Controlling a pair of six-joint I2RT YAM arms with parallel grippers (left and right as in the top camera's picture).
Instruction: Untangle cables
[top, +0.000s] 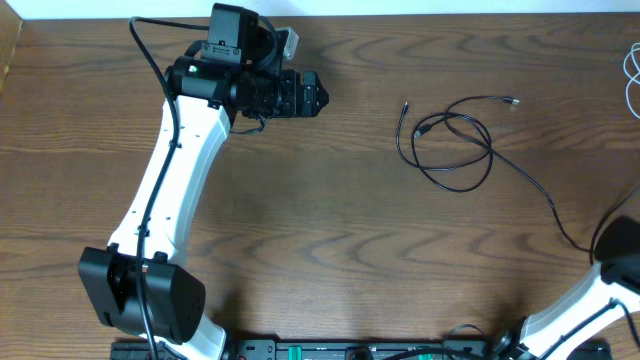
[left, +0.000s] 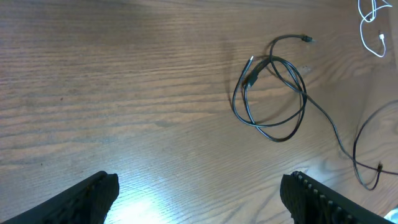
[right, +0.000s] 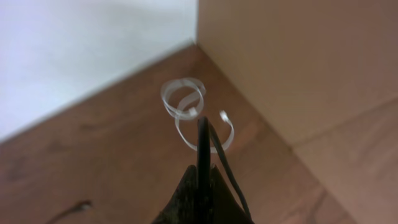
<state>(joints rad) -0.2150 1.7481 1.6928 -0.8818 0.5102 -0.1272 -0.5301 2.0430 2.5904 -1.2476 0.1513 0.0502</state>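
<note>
Left gripper (left: 199, 184): jaws wide open, nothing between them, hanging over bare table (left: 124, 93) with no contact. Ahead of it and to its right lies the black cable (left: 273, 94), flat on the wood. It's coiled into a couple of loops that cross over themselves, with both plug ends poking out near the top of the coil and a long tail running off toward the right arm. Right gripper (right: 202, 127): fingers look pressed together. A thin black strand runs right beside them, but I can't tell if it's actually pinched. Beyond that, the white cable (right: 193, 112) sits curled up at the far right edge, well apart from the black one. My read is that the two cords are already separated and only the black coil's self-crossings are left, with the right arm in approach. Next move: bring the right down on one free plug end rather than the stacked crossing, grip a single strand, and draw it out away from the coil.
</note>
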